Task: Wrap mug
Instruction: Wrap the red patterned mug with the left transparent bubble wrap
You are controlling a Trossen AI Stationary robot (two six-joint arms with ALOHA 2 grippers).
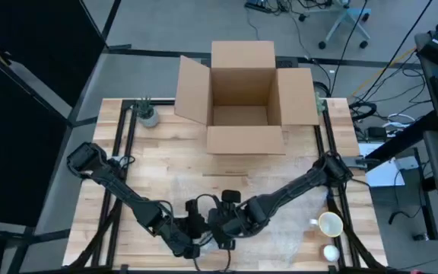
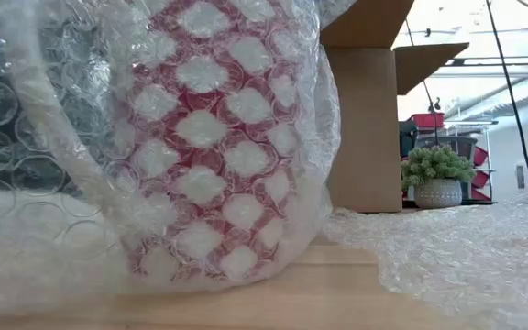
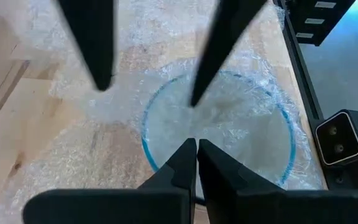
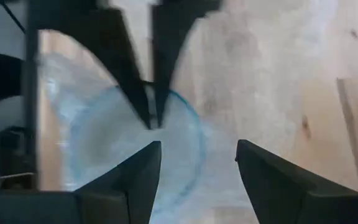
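1. The left gripper [image 1: 196,245] sits low in the high view, just left of centre. In the left wrist view its two dark tapered fingers [image 3: 185,163] are pressed tip to tip with no gap; whether film is pinched between them I cannot tell.
2. The right gripper [image 1: 223,236] is just beside it at bottom centre. In the right wrist view its fingers [image 4: 143,168] stand apart with clear space between them, gripping nothing visible.
3. Below both grippers lies a round shape with a thin blue rim [image 3: 219,134] under crinkled clear film.
4. The mug [image 2: 214,147] fills the left and middle of the low view: red, upright, swathed in glossy bubble wrap [image 2: 53,165] whose round cells show white against the red.
5. More bubble wrap lies spread flat on the pale wooden slatted table [image 1: 166,152].
6. One open cardboard box [image 1: 242,95], four flaps out, stands at upper centre.
7. One small potted plant [image 1: 148,114] sits at upper left.
8. Two white cups [image 1: 329,225] rest at lower right.
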